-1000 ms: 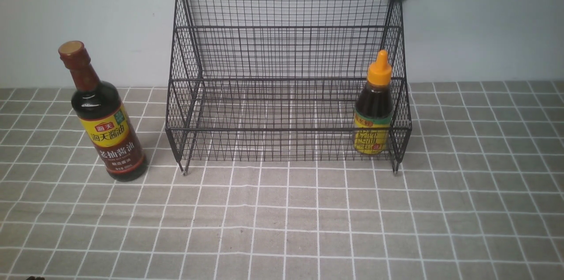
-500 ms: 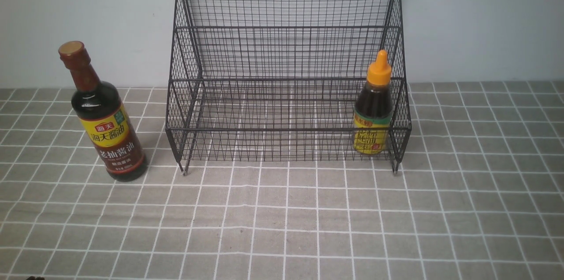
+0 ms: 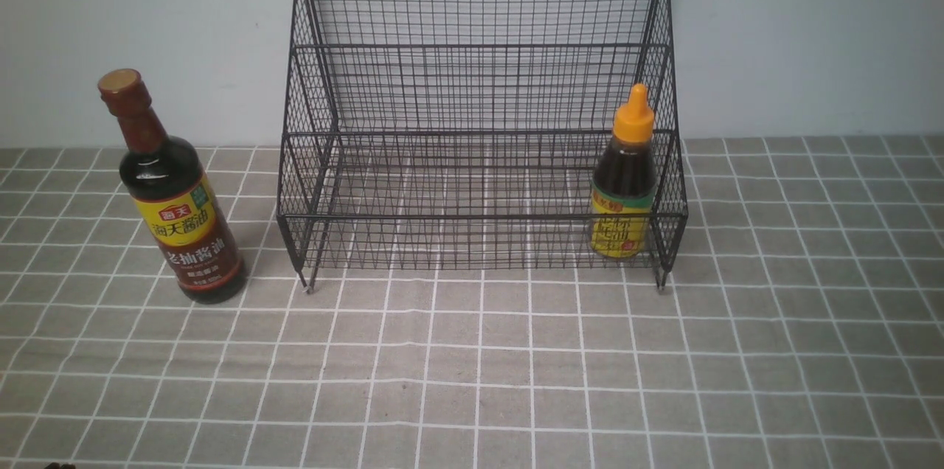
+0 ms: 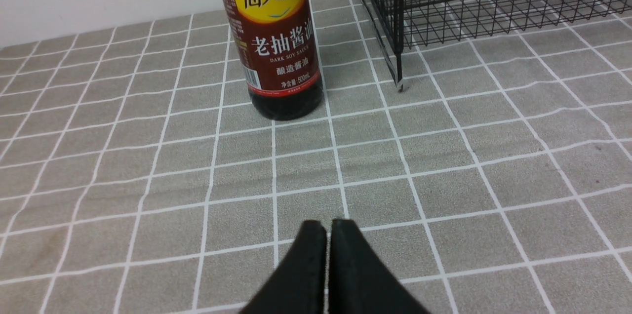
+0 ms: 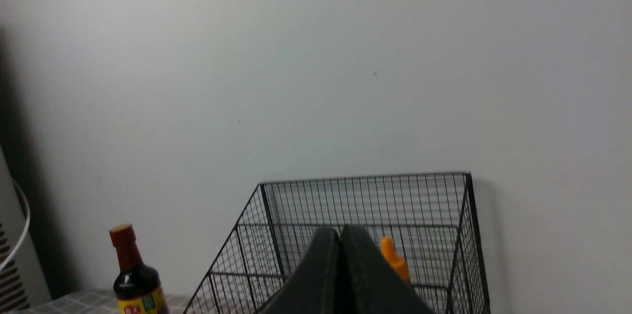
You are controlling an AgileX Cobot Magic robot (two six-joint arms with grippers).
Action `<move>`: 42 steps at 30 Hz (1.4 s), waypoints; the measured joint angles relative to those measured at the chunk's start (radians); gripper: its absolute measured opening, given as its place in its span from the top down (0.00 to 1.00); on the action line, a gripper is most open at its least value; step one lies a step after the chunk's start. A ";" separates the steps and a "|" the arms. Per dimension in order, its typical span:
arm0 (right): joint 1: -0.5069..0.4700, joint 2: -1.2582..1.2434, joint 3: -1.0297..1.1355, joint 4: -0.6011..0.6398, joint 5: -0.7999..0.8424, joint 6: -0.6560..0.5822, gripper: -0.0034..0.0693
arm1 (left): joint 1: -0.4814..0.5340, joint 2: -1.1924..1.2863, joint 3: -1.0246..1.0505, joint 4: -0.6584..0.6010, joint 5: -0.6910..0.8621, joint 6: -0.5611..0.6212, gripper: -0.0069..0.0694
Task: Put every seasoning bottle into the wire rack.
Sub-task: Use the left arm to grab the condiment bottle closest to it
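Short bottle [image 3: 624,181]: stood upright inside the wire rack [image 3: 479,85], on the lower tier, close against its right side, orange nozzle up.
Tall bottle [image 3: 171,196]: stood upright on the checked tablecloth [image 3: 516,366], outside the rack, just to its left.
Left gripper [image 4: 328,225]: jaws pressed together, holding nothing, low over the cloth, pointing at the tall bottle.
Right gripper [image 5: 339,231]: jaws pressed together, holding nothing, clear of the rack, pointing toward it and the pale wall [image 5: 316,57].
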 joint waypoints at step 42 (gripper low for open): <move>-0.393 0.002 0.431 -0.123 0.007 -0.054 0.97 | 0.000 0.000 0.000 -0.001 -0.001 0.000 0.92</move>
